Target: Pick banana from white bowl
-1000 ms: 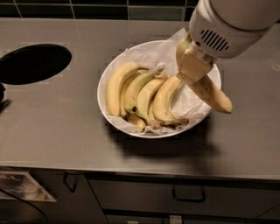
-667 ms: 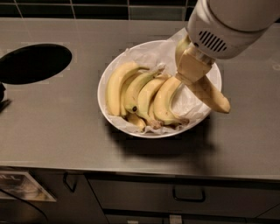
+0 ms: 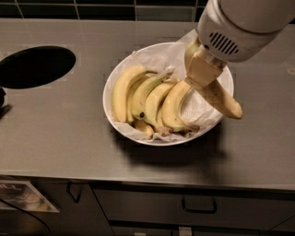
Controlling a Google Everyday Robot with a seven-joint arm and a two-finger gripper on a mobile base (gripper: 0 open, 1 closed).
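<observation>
The claw (image 3: 198,82) grips the banana (image 3: 224,101) near its middle; the long free end below-right could swing and slip into the bowl (image 3: 107,99) beneath.

The setting was a kitchen: a grey, metal-looking counter (image 3: 69,138) ran along a wall of dark glazed tiles (image 3: 106,10), with a black oval opening (image 3: 37,67) cut into its top at the left. Below the counter's front edge sat grey cabinet fronts, including a drawer (image 3: 152,205) with a dark bar handle (image 3: 199,206). Food on the counter agreed with this: a paper-lined white bowl (image 3: 108,99) held a bunch of bananas (image 3: 143,99), and the gripper (image 3: 198,78) hung over the bowl's right side, closed around a single banana (image 3: 223,100).
</observation>
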